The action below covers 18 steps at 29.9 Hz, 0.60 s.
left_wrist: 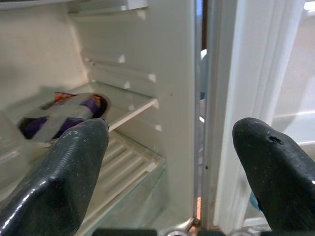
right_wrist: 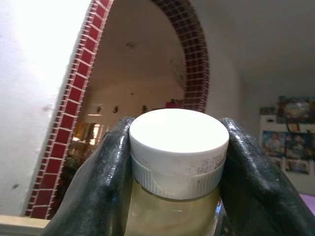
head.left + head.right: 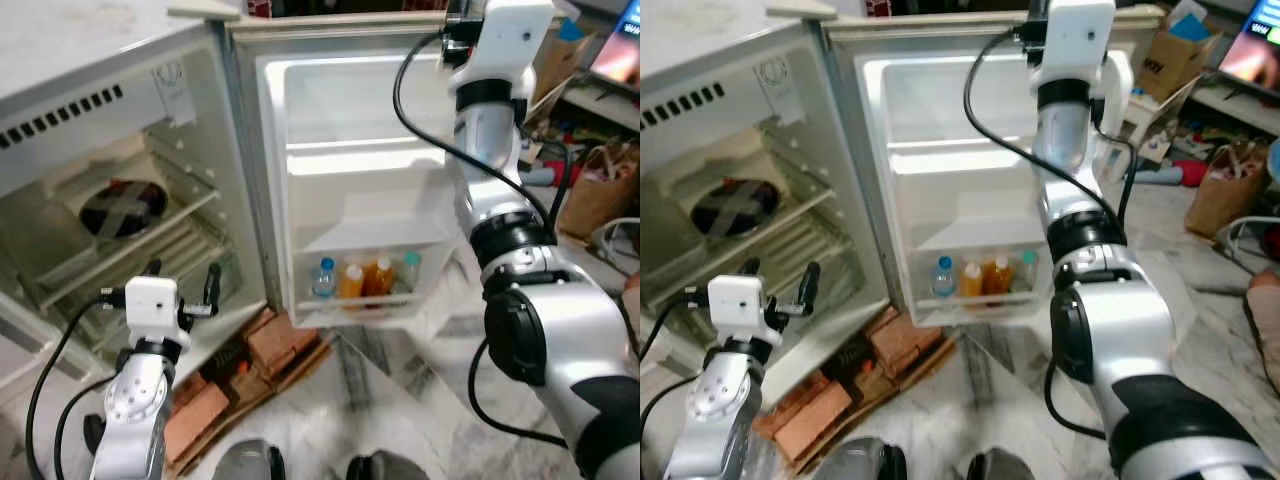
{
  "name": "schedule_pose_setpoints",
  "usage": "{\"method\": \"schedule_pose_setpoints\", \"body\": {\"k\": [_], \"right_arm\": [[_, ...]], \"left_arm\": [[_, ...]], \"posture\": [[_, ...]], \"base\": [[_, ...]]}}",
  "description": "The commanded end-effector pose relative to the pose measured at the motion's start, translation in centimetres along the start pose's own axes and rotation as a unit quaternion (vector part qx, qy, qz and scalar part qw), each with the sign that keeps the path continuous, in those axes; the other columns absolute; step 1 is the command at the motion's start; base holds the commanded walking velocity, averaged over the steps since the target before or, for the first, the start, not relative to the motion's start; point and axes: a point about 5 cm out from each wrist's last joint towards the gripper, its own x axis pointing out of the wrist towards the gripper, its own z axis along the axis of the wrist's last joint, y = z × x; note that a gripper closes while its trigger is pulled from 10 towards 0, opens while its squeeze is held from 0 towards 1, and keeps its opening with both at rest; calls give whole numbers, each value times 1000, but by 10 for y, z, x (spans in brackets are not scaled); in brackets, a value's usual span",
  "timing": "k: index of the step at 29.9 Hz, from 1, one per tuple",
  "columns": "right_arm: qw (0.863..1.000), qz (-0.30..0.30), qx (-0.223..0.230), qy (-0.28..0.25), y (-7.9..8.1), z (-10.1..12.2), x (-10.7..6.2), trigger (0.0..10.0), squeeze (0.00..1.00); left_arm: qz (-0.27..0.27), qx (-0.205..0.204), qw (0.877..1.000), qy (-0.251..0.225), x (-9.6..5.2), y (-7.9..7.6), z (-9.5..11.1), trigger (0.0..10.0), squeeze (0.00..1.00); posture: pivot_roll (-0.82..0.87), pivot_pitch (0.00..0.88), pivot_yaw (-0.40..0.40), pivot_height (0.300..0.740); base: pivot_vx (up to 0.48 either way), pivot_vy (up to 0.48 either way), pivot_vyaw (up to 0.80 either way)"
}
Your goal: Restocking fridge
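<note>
Bricks [image 3: 275, 345] lay below the fridge door [image 3: 360, 180]; door shelf [image 3: 365, 305] held four bottles [image 3: 362, 278]. Right gripper [image 2: 177, 162] fingers clamped a white-capped bottle [image 2: 178, 147]; left gripper [image 1: 172, 162] fingers spread, empty.

txt: bottle cap [image 2: 179, 137] rim | small printed code, digits too blurry to read | no other legible txt

1. Bright light is washing out the open fridge door [image 3: 350, 170], its white liner glaring.
2. The fridge cavity [image 3: 110, 230] is sitting dimmer, in soft shadow.
3. Head views are bending at the edges (mild fisheye).
4. The bottle cap [image 2: 179, 142] is showing sharp and the brick arch [image 2: 189, 54] behind it is showing clearly too.
</note>
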Motion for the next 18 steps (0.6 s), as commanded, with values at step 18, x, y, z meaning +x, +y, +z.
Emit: {"method": "schedule_pose_setpoints", "body": {"k": [18], "right_arm": [[967, -59, 5, 247, -17, -79, -62, 10000, 0]], "left_arm": [[-11, 13, 1000, 17, -11, 1, 7, 10000, 0]], "posture": [[260, 101, 0, 740]], "base": [[0, 0, 0]]}}
